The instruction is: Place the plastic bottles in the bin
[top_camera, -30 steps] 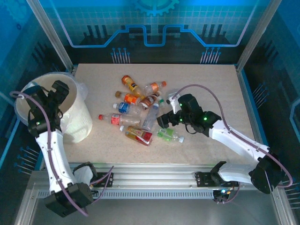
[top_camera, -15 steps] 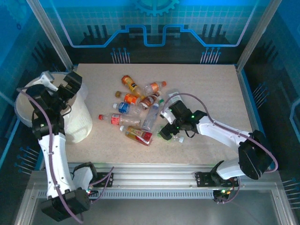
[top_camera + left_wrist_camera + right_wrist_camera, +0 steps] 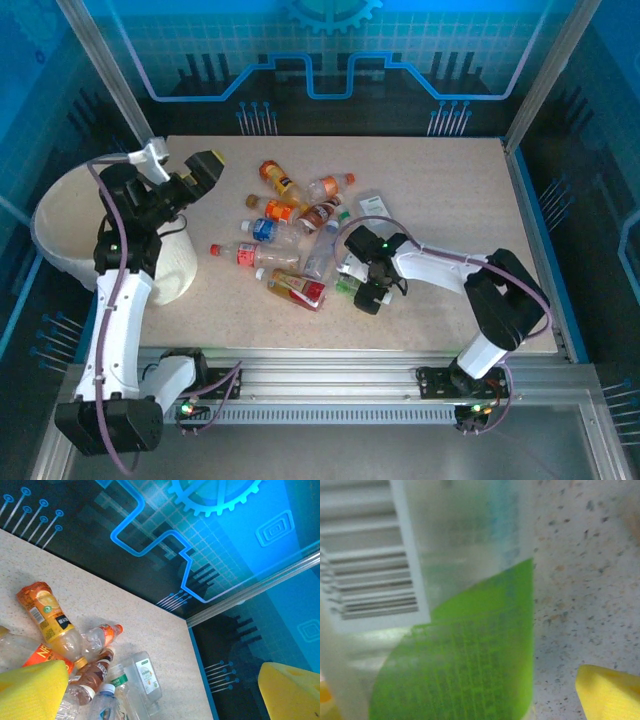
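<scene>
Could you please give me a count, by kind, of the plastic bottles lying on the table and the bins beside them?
Plastic bottles on the table: 10, as far as the overlapping pile lets me tell them apart
Bin: 1
Total: 11

We note speckled beige table [image 3: 450,180]; plastic bottles [image 3: 290,235] lying flat in cluster left of centre; green-label bottle [image 3: 347,287] at near-right edge of cluster; bin [image 3: 175,265] at left edge.
</scene>
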Robot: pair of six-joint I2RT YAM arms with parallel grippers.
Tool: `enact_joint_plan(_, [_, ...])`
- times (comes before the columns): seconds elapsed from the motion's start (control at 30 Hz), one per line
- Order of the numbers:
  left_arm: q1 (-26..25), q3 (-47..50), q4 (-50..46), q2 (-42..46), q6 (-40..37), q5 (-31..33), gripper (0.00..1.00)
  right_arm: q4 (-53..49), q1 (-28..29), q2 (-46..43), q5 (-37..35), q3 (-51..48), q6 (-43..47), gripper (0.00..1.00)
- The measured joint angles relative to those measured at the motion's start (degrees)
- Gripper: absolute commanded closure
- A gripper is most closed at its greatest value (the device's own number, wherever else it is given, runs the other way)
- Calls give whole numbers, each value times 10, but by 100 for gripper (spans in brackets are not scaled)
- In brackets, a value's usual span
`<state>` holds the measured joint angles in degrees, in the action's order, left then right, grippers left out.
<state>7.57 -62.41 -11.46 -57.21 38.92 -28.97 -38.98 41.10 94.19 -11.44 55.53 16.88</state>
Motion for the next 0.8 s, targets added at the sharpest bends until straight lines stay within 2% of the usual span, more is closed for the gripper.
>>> enact_joint_plan(0.47, [-51, -1, -10, -34, -2, 7, 1, 16, 0, 11, 40, -7, 21, 31])
enact_joint_plan(0.8, [-91, -9, -50, -61, -34, 26, 1, 27, 1, 8, 39, -17, 13, 48])
